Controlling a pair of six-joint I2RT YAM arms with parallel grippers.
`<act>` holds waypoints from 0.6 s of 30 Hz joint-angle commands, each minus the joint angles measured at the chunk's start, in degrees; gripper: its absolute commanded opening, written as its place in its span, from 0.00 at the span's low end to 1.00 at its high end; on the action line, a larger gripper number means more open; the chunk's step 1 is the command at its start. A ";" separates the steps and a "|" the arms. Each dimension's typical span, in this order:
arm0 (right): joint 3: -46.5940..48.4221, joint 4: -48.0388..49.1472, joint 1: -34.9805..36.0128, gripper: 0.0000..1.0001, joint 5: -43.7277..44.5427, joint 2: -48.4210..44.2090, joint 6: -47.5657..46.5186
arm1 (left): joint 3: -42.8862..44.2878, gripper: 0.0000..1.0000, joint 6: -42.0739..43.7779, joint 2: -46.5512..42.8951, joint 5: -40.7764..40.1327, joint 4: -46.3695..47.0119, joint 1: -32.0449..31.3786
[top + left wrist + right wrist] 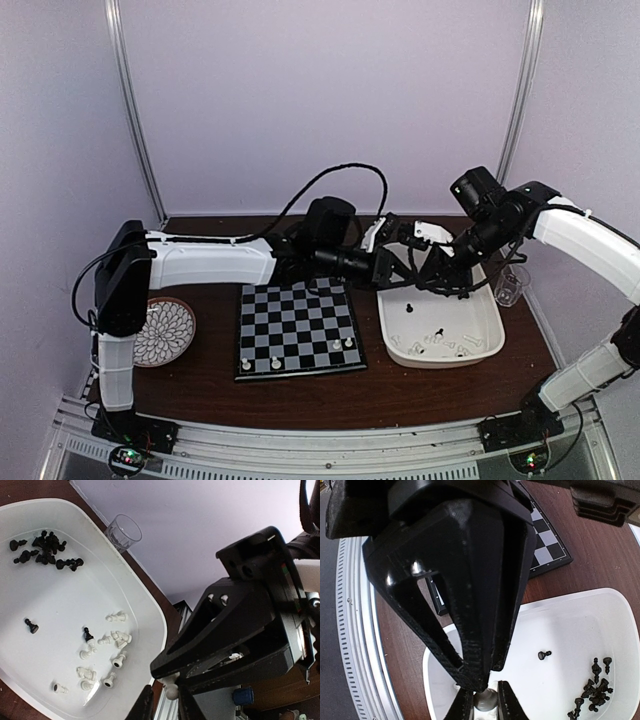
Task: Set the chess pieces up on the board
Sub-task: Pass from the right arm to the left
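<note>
White-shelled left arm [210,262] and white-shelled right arm [585,235], black joint housings at elbows and wrists. One thick black cable [345,168] loops off the left wrist; a thin black lead runs along the white link. Both sit on black base plates [135,432], green and red LEDs [128,458] in front. The matte black left gripper [166,705] and matte black right gripper [481,706]: tapered printed fingers, triangular cut-outs, visible layer lines.

Four white chess pieces [336,346] stand on the board [297,318].

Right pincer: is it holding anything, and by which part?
Yes: the right pincer pinches a white chess piece between its fingertips. Which part of the piece cannot be told.
</note>
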 commanded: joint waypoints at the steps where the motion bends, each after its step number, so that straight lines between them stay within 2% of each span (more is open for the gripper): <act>1: 1.58 0.07 -0.05 0.07 -2.77 -0.16 -0.18 | 1.64 0.17 -0.35 1.60 1.30 3.51 0.35; 5: 1.69 0.54 -0.05 0.09 -2.41 -0.13 0.36 | 2.01 0.09 -0.64 2.08 1.95 3.69 0.32; 7: 1.62 0.92 -0.05 0.10 -1.49 -0.03 0.71 | 1.83 0.09 -0.65 2.13 1.88 3.90 0.47; 10: 1.13 1.26 -0.13 0.17 0.02 0.06 1.07 | 1.60 0.08 -0.72 1.92 1.64 4.18 0.79; 16: 1.99 0.43 -2.16 0.38 0.81 -1.82 2.97 | 1.18 0.08 -0.32 1.95 0.90 3.87 1.99; 18: 3.61 -1.79 -3.70 0.42 -0.46 -2.44 3.03 | 1.19 0.08 0.38 2.00 0.70 2.92 2.56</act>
